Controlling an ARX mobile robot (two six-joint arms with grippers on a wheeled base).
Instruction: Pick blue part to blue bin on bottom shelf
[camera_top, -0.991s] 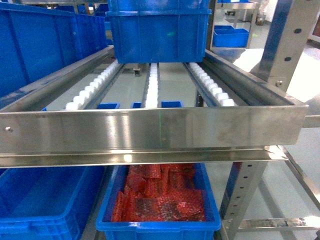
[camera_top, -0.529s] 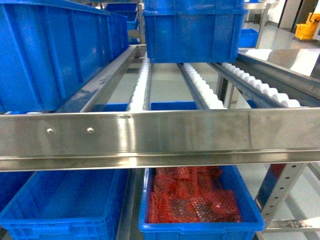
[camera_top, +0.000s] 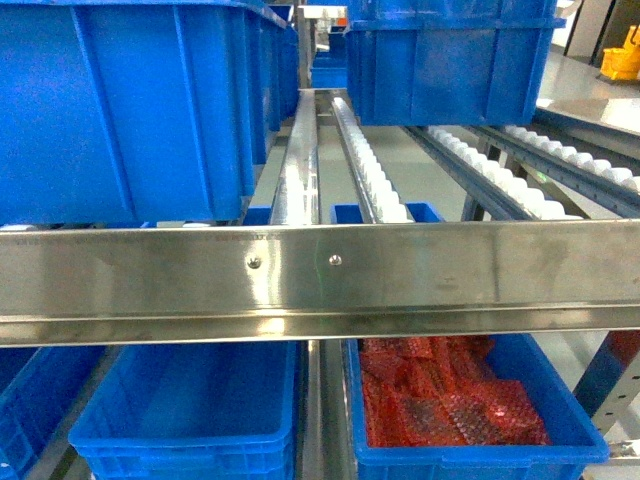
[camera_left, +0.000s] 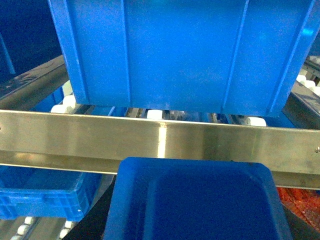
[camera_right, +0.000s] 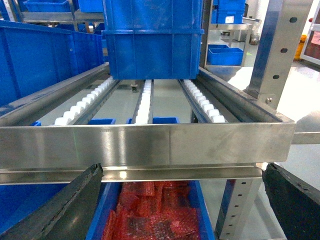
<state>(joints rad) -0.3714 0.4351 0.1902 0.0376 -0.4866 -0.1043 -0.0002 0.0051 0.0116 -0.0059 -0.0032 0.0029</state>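
The blue part (camera_left: 195, 192), a flat tray-like piece with rounded corners, fills the bottom of the left wrist view. My left gripper (camera_left: 195, 227) is shut on it, with a dark finger (camera_left: 97, 220) showing at its left edge. It hangs just in front of the raised roller shelf's steel front rail (camera_left: 165, 142). A big blue bin (camera_left: 185, 55) sits on the white rollers right behind that rail. From the head, the rail (camera_top: 300, 272) with two screws crosses the middle, with a blue bin (camera_top: 130, 110) above left. My right gripper (camera_right: 175, 200) is open and empty. Neither gripper shows in the head view.
Under the rail stand an empty blue bin (camera_top: 190, 405) and a blue bin of red bubble wrap (camera_top: 450, 405). Another blue bin (camera_top: 450, 60) sits further back on the rollers (camera_top: 375, 185). A perforated steel upright (camera_right: 277, 50) stands at the right.
The head view has slid left along the rack. The rail screws and the red-wrap bin moved rightward in frame, and the large left bin now fills the upper left.
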